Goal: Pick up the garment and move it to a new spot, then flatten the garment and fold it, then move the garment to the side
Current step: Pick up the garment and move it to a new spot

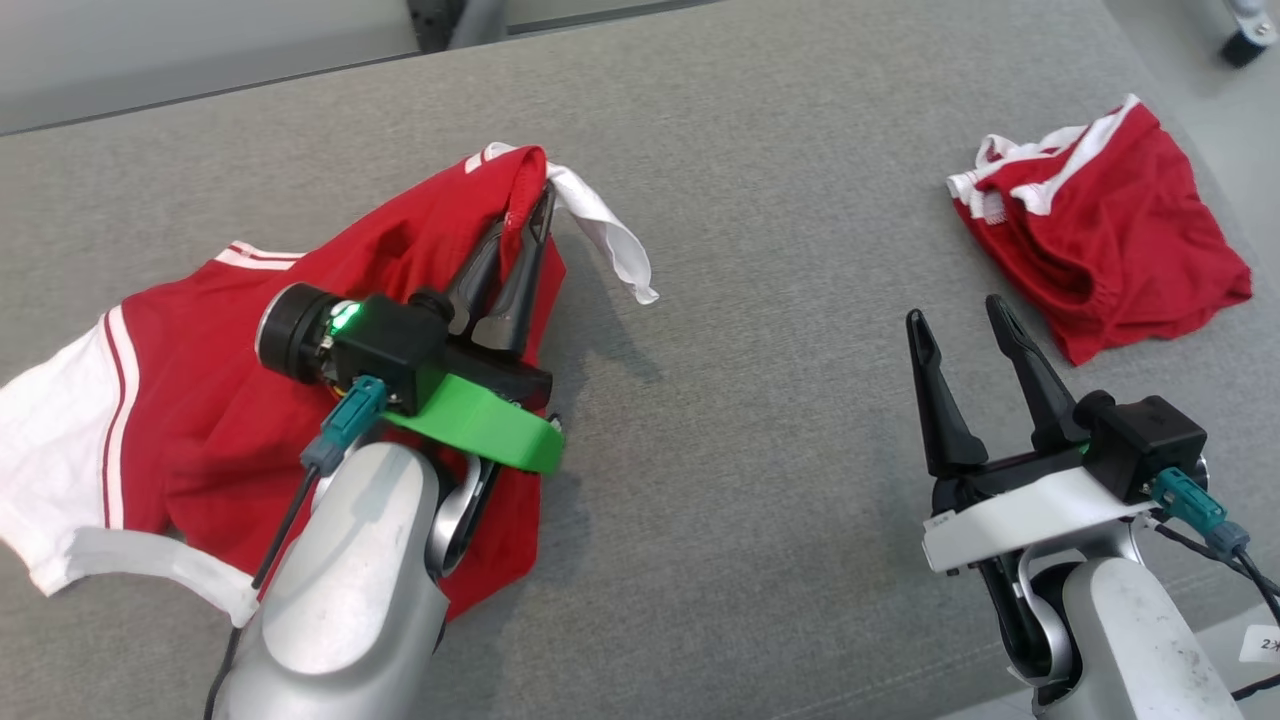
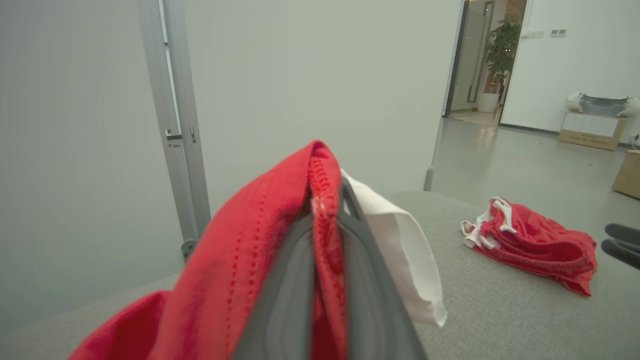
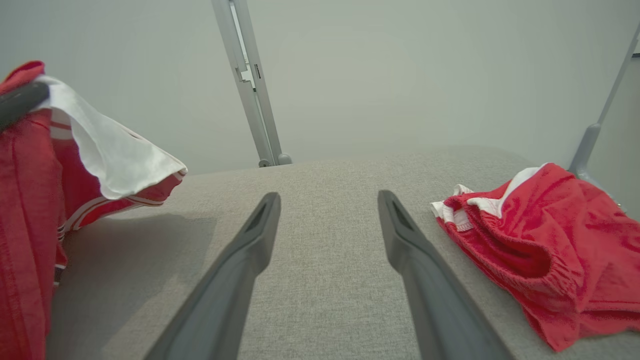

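Counting two pieces of red-and-white clothing and two pincers here. Starting far left: a shirt (image 1: 200, 400) spread over the left part of the grey tabletop (image 1: 760, 420), one white sleeve reaching the left border of the head view. Right above it, the left pincer (image 1: 537, 212), clamped tight on a red stitched hem of that shirt and holding that bit lifted off the surface, with a white flap (image 1: 610, 240) dangling from the pinched part. Then a wide bare strip of tabletop through the middle, so plenty of open room there. Further right, the right pincer (image 1: 955, 312), fingers spread apart, gripping nothing, over bare grey fabric. Past that, a pair of shorts (image 1: 1110, 230) crumpled close to the tabletop's right edge, well apart from the shirt. Spotted one small white tag (image 1: 1265, 645) at the bottom right corner, cut off by the frame, so can't read the writing.
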